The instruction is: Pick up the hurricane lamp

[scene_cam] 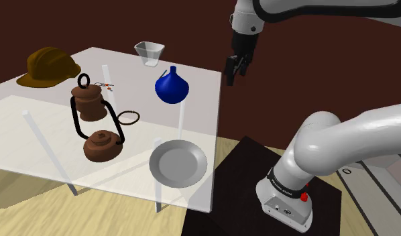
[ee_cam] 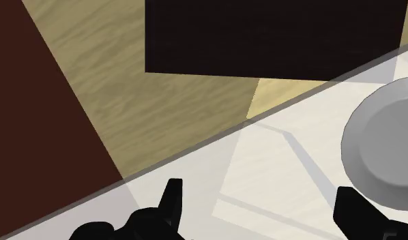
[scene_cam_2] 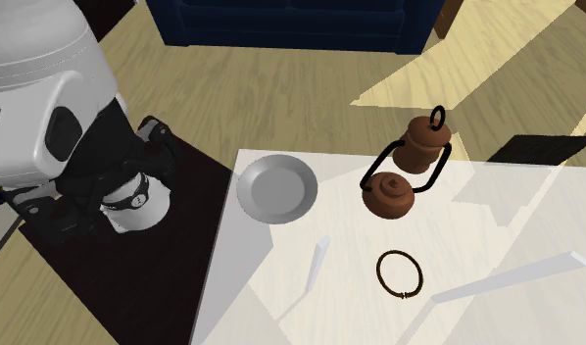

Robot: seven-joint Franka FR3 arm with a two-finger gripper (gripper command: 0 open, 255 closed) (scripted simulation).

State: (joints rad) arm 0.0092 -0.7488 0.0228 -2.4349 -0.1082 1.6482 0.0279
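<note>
The end effector (scene_cam: 234,69) hangs empty, fingers apart, over the counter's (scene_cam: 31,141) edge near the grey plate (scene_cam: 178,163); the hurricane lamp (scene_cam: 101,144) (brown, with a black wire frame) rests on the counter, well apart; we judge approach, grasp and lift all remaining; we find no legible writing.

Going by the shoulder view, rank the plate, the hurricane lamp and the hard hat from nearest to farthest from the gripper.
1. Grey plate, on the side of the table toward the gripper.
2. Brown lamp, around the middle.
3. Hard hat, far corner at the view's left.
</note>
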